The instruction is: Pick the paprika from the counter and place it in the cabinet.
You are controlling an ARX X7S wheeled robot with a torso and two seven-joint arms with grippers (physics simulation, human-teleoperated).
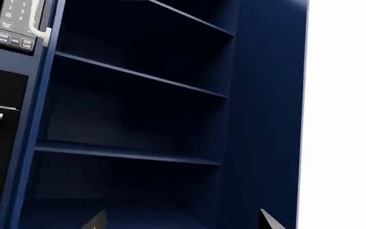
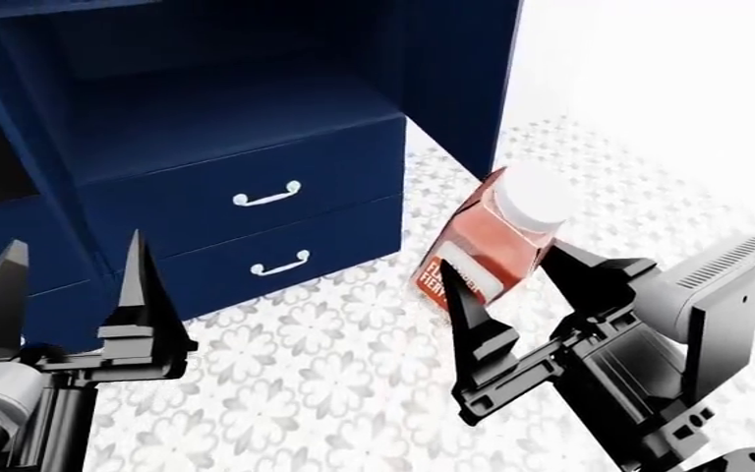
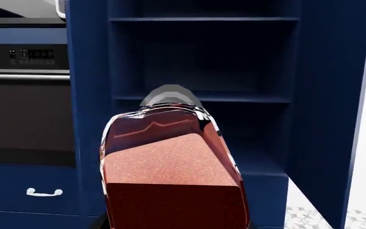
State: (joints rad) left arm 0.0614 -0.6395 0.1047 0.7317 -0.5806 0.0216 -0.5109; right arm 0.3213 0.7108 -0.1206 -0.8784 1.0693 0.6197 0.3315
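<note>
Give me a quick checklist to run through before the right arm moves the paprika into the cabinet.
1. Grip: right gripper closed on the paprika: ok.
2. Bottle pose: tilted in the head view, not upright: not ok.
3. Cap on: ok.
4. Cabinet open, shelves bare where visible: ok.
5. Left gripper open, empty and off to the side: ok.
6. Bottle lined up with the recess in the right wrist view: ok; gap to the shelf edge: cannot tell.

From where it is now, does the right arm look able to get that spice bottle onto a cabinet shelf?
Probably yes: the right tool holds the paprika facing the cabinet, whose open shelves show nothing blocking them.
</note>
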